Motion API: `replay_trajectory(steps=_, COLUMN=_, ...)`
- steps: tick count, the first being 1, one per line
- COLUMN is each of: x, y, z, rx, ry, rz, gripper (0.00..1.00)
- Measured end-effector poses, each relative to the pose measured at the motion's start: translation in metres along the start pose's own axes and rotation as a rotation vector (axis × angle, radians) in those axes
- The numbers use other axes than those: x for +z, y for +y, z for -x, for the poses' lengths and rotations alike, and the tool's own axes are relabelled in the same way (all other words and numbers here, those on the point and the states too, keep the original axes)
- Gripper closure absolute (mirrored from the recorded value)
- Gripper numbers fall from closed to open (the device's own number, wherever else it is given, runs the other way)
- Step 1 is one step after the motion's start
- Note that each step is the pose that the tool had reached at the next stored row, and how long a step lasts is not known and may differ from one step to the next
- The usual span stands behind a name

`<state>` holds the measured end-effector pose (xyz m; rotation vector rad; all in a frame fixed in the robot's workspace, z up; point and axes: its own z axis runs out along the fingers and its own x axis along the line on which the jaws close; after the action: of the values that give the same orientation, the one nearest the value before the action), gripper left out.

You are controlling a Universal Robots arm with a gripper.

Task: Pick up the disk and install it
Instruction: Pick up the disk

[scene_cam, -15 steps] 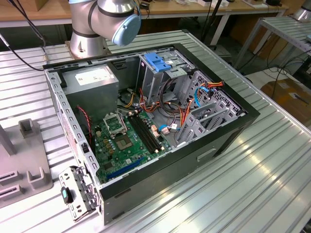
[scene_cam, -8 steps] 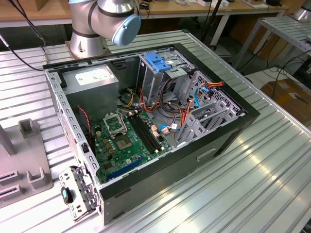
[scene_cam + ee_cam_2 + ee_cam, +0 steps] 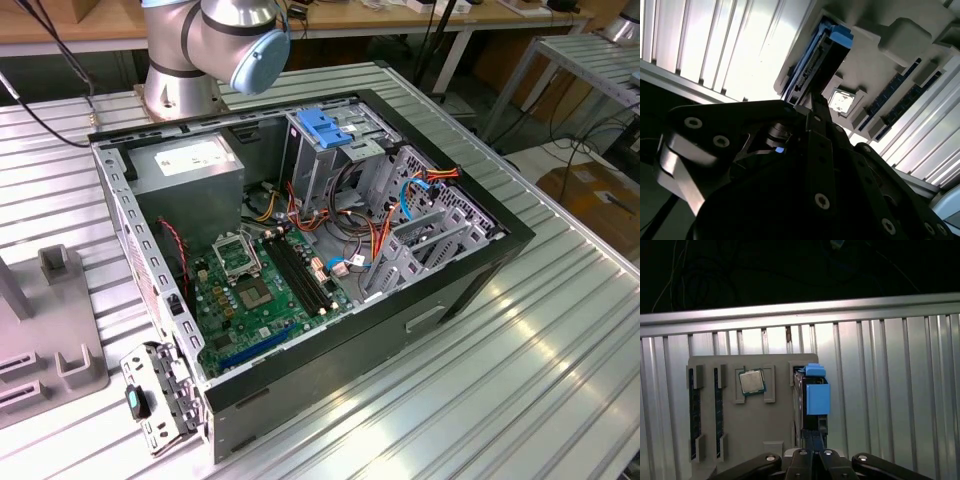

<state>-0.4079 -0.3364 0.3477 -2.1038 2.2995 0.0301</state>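
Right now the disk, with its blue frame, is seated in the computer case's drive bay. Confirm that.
Not right. The disk, with its blue frame, is seated on edge in the grey tray, beside the processor chip, not in the computer case. The first wrist view shows it.

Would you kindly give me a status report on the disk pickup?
Tool right at the disk. Disk on edge in a slot of the grey tray, not yet in the computer case. Nothing blocking seen.

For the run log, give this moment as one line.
step: pickup | gripper: at disk | disk: on edge in grey holder | computer case: open
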Motion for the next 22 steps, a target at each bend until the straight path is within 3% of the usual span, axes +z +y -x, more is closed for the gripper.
replay_trajectory(steps=22, x=0.0014, y=0.0002, z=0.0016, rx=0.0, ry=0.0, rz=0.0001, gripper=0.89)
